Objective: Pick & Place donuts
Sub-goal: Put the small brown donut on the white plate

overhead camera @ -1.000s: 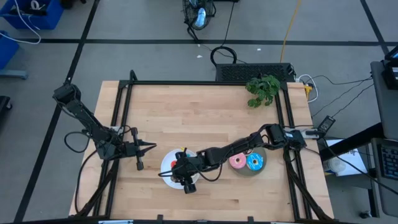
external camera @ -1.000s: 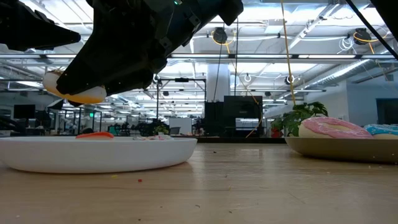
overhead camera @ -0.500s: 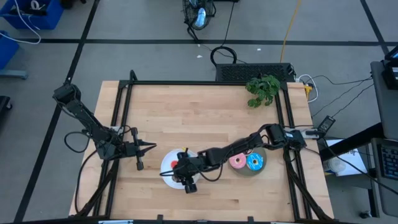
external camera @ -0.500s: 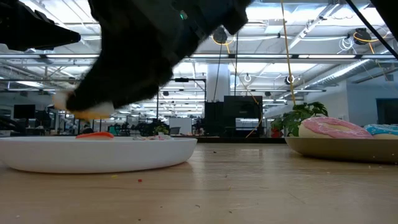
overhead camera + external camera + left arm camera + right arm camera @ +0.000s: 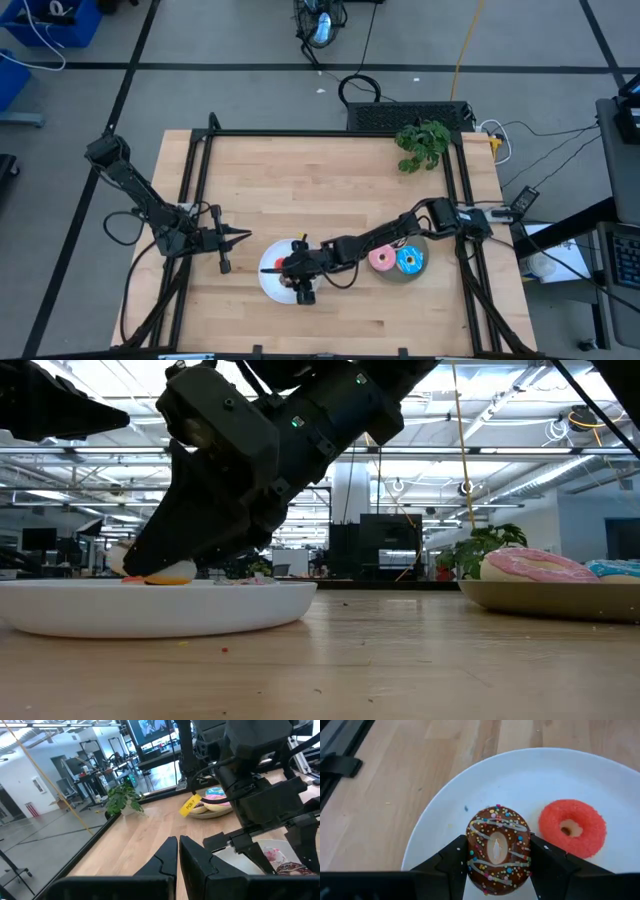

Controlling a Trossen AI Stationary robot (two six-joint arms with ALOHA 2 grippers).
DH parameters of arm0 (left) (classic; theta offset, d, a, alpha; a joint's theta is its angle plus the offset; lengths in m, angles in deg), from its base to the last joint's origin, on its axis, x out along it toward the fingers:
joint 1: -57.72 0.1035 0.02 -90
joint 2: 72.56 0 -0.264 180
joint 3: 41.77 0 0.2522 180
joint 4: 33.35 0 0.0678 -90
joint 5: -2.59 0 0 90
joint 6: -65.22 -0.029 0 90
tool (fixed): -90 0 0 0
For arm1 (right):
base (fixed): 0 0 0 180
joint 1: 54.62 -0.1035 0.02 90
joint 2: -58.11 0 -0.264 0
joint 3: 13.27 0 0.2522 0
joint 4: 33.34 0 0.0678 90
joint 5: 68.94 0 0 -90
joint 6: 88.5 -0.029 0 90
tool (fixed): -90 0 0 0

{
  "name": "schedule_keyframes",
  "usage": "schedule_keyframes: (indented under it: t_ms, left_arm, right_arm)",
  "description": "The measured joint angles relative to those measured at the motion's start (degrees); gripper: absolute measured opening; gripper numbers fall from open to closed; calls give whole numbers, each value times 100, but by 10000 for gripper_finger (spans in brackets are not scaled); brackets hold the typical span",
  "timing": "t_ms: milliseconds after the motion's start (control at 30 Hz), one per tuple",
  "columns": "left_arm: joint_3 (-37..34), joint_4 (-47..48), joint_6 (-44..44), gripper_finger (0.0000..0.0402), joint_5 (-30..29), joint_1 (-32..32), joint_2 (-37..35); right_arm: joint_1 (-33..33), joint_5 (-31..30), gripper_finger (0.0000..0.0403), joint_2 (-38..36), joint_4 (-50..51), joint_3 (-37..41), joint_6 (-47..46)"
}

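A wooden bench [image 5: 330, 190] is seen from above, with a dark robot arm reaching in from each side. The right gripper [image 5: 497, 851] is lowered over a white plate [image 5: 268, 278] that is set near the bench's front edge, left of centre. Between its two fingers a chocolate-sprinkled donut [image 5: 498, 849] is clamped, one finger pressed against each side, so the claw is held partly open around the ring. In the level view the underside of this donut [image 5: 168, 572] is seen just at the plate's rim [image 5: 200, 605]; whether it touches the plate's surface cannot be told. Beside it, on the same plate, a red mini donut [image 5: 572, 827] is lying flat, near the gripped donut but apart from it.

Toward the bench's right edge, a grey plate [image 5: 412, 273] is placed, and on it a pink donut [image 5: 381, 260] and a blue donut [image 5: 409, 262] are laid side by side.

The left gripper [image 5: 238, 237] is held above the bench near its left edge, well apart from the white plate, with its fingers [image 5: 167, 857] brought together and nothing between them.

A green plant [image 5: 422, 144] is set at the bench's far right corner.
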Motion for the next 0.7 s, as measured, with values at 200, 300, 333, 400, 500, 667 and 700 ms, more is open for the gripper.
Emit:
schedule_keyframes:
  t_ms: [200, 300, 333, 400, 500, 667, 700]
  left_arm:
    - [0, 0, -23, 26, 1, 0, 0]
    - [-2, 2, -24, 26, 2, 0, 0]
    - [0, 2, -26, 26, 2, 0, 2]
    - [0, 2, -26, 26, 2, 0, 0]
    - [0, 3, -28, 26, 2, 0, 2]
    - [0, 8, -28, 26, 2, 0, 0]
    - [0, 16, -26, 26, 2, 0, 2]
  right_arm:
    - [-26, 29, 169, 56, -72, -2, 133]
    - [-30, 33, 169, 139, -92, -2, 196]
    - [-30, 33, 169, 166, -90, -4, 205]
    - [-30, 35, 169, 218, -136, -3, 209]
    - [-30, 42, 169, 275, -242, -9, 212]
    - [-28, 53, 169, 271, -261, -9, 370]
    - [-28, 79, 172, 268, -269, -9, 379]
